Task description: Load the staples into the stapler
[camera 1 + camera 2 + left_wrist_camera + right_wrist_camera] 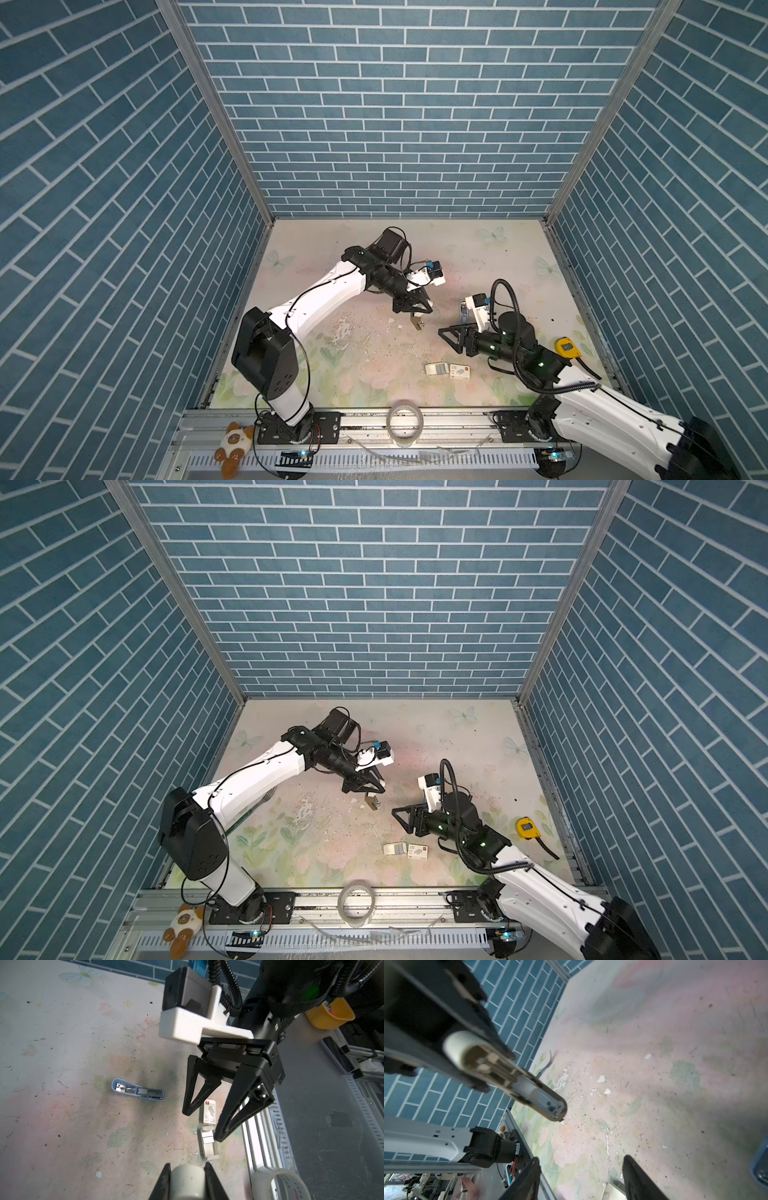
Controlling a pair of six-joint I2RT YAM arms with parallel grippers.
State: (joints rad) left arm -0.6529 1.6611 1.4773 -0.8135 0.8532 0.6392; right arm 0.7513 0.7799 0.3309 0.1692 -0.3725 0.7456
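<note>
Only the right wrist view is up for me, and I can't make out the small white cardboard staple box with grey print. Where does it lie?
Observer: The staple box lies flat on the flowered table mat, nearer the front edge than the right gripper.
Operator: And its tray?
Observer: The plain white inner tray is out, beside the box on the left arm's side.
Operator: Anything beside my arm?
Observer: A yellow tape measure lies on the mat to its right.
</note>
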